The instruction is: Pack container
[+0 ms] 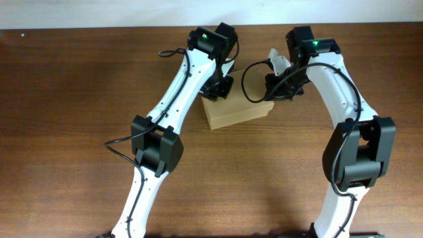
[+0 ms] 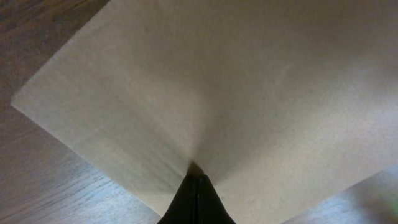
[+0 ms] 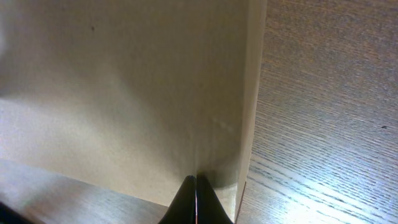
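The container (image 1: 239, 114) is a plain brown cardboard box lying closed on the wooden table, between my two arms. My left gripper (image 1: 218, 90) is over its front left corner, my right gripper (image 1: 280, 91) at its front right corner. In the left wrist view the shut fingertips (image 2: 198, 182) press their point against the container's flat top (image 2: 249, 81). The right wrist view shows my right gripper (image 3: 195, 182) shut too, its tip resting on the container's top (image 3: 124, 93) close to the right-hand edge. Neither gripper holds anything.
Dark wooden tabletop (image 1: 79, 99) surrounds the box on all sides. Black cables loop from both wrists above the box's back edge (image 1: 254, 79). The arms' elbows (image 1: 155, 145) hang over the table's front half.
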`<state>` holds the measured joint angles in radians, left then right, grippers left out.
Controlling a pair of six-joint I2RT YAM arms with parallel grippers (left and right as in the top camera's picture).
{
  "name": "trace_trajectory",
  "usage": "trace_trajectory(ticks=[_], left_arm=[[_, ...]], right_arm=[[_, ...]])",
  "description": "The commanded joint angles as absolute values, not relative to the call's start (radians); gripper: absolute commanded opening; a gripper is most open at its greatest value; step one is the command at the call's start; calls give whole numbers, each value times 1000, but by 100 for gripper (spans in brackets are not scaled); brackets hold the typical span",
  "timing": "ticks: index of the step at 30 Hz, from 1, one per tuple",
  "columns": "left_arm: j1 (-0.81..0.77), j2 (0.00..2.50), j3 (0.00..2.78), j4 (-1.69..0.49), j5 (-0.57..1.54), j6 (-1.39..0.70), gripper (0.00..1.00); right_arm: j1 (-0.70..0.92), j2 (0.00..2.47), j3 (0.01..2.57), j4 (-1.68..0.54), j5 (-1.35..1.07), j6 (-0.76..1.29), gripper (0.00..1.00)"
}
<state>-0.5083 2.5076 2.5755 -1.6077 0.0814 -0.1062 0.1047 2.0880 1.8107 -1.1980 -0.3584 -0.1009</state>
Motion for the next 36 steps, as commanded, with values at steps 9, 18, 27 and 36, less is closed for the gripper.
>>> trace_trajectory(ticks=[9, 18, 27, 36], left_arm=[[-506, 2475, 2552, -1553, -13, -118, 2], [-469, 2426, 2719, -1551, -25, -118, 2], [-366, 2423, 2776, -1557, -49, -119, 2], [-286, 2423, 2776, -1557, -49, -118, 1]], right_arm=[[110, 2098, 1832, -1158, -302, -100, 4], [109, 2082, 1980, -1236, -296, -100, 4], [106, 2083, 1979, -1292, -146, -96, 4], [78, 2083, 1817, -1276, -175, -88, 4]])
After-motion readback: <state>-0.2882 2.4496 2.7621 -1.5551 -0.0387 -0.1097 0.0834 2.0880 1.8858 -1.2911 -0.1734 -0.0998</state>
